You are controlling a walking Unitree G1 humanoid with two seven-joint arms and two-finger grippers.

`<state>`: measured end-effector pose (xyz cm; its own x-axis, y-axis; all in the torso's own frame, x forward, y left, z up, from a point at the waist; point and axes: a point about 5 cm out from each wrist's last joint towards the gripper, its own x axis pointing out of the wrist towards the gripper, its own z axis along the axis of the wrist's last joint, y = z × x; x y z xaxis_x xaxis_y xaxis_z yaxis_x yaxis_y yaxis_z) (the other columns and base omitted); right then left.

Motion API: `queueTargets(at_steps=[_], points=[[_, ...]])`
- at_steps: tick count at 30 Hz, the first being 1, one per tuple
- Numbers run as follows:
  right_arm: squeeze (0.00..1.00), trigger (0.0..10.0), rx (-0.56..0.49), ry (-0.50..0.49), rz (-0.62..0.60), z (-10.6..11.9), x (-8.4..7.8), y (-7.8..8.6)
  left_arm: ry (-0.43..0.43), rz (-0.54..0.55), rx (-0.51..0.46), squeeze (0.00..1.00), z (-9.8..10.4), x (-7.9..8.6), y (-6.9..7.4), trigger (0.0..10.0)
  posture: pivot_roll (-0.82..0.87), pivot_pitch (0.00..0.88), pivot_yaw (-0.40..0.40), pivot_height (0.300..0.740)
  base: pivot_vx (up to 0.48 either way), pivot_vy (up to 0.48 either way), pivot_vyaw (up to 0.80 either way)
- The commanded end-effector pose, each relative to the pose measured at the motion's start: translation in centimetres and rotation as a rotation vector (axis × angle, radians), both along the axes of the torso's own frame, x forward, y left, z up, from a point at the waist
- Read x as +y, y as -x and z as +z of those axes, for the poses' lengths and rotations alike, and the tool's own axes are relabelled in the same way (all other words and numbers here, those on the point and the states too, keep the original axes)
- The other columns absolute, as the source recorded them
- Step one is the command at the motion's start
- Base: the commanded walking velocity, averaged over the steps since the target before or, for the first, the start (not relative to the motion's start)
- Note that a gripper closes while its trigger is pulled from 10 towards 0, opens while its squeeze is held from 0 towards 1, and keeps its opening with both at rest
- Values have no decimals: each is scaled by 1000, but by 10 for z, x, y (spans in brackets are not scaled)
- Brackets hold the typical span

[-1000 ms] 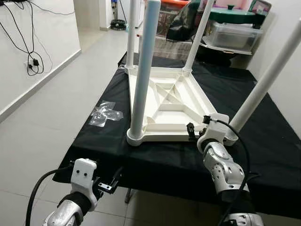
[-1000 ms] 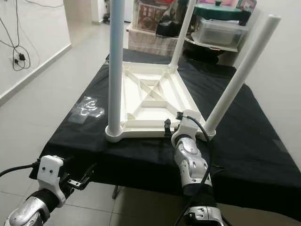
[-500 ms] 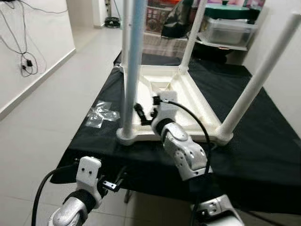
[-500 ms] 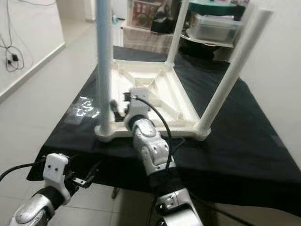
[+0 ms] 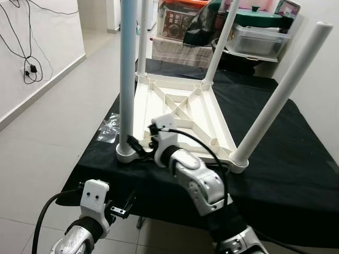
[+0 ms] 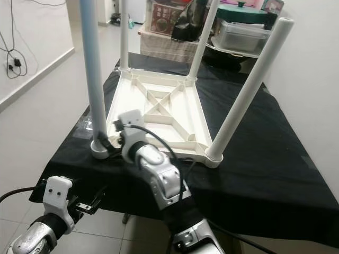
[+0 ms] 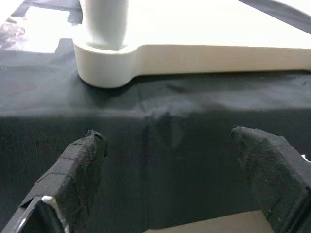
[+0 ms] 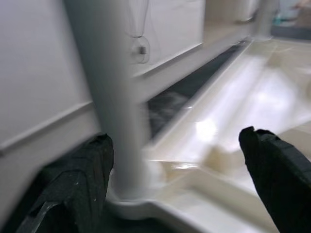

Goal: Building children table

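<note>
A white children's table (image 5: 177, 114) lies upside down on a black-covered table (image 5: 296, 174), its legs pointing up. The near-left leg (image 5: 127, 74) is pale blue-grey; the near-right leg (image 5: 280, 95) is white. My right gripper (image 5: 139, 148) reaches across to the foot of the near-left leg. In the right wrist view that leg (image 8: 112, 97) stands just inside one finger (image 8: 73, 189), with the jaws wide apart. My left gripper (image 5: 124, 206) hangs open below the front edge, facing the black cloth and the leg's corner socket (image 7: 104, 63).
A crumpled clear plastic bag (image 5: 107, 129) lies on the cloth left of the white table. Storage boxes and a pot (image 5: 259, 37) crowd the back. Cables (image 5: 29, 69) hang on the left wall, with open tiled floor (image 5: 63, 106) below.
My right arm has swung from the near-right corner of the white table across to the near-left leg. The white table has shifted. The left gripper has stayed low at the front edge.
</note>
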<state>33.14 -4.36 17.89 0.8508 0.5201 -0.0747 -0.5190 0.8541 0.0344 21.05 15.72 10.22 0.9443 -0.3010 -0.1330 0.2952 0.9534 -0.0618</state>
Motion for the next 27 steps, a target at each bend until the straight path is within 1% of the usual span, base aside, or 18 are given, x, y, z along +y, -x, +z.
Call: queueTargets(at_steps=[1,3,4,6,7,9,10,12,15,16,17,19,20,21,23,25,26,27], points=[[0,10000,-36,6,-90,-1,-25,-5,-4,6,6,0,-3,0,0,10000,78,0,-133,740,0,0,0],[0,10000,-155,0,-226,16,-58,-10,-6,11,5,0,-3,1,-1,10000,71,0,-125,740,0,0,0],[0,10000,-155,0,-226,16,-58,-10,-6,11,5,0,-3,1,-1,10000,71,0,-125,740,0,0,0],[0,10000,-284,-101,-357,50,-86,-12,-5,7,3,0,-3,0,-3,10000,61,0,-116,740,0,0,0],[0,10000,-284,-101,-357,50,-86,-12,-5,7,3,0,-3,0,-3,10000,61,0,-116,740,0,0,0],[0,10000,-419,-194,-388,87,-97,-7,-4,-1,4,0,-3,-1,-4,10000,59,0,-109,740,0,0,0],[0,10000,-419,-194,-388,87,-97,-7,-4,-1,4,0,-3,-1,-4,10000,59,0,-109,740,0,0,0],[0,10000,-621,-230,-314,129,-91,4,-2,-10,1,0,-3,-2,-5,10000,54,0,-99,740,0,0,0],[0,10000,-621,-230,-314,129,-91,4,-2,-10,1,0,-3,-2,-5,10000,54,0,-99,740,0,0,0],[0,10000,-689,-228,-279,141,-88,7,-2,-13,0,0,-2,-3,-6,10000,54,0,-99,740,0,0,0],[0,10000,-812,-190,-255,160,-86,11,-1,-13,-4,0,-2,-2,-8,10000,55,0,-103,740,0,0,0],[0,10000,-812,-190,-255,160,-86,11,-1,-13,-4,0,-2,-2,-8,10000,55,0,-103,740,0,0,0],[0,10000,-883,-162,-243,171,-86,12,-1,-8,-9,0,-1,-1,-10,10000,57,0,-107,740,0,0,0],[0,10000,-883,-162,-243,171,-86,12,-1,-8,-9,0,-1,-1,-10,10000,57,0,-107,740,0,0,0],[0,10000,-926,-112,-292,176,-91,9,3,3,-14,0,0,-1,-11,10000,63,0,-115,740,0,0,0],[0,10000,-894,-26,-521,172,-115,-5,11,19,-20,0,0,-1,-10,10000,73,0,-125,740,0,0,0],[0,10000,-894,-26,-521,172,-115,-5,11,19,-20,0,0,-1,-10,10000,73,0,-125,740,0,0,0],[0,10000,-882,-33,-660,173,-135,-8,13,22,-20,0,-1,-1,-9,10000,75,0,-126,740,0,0,0]])
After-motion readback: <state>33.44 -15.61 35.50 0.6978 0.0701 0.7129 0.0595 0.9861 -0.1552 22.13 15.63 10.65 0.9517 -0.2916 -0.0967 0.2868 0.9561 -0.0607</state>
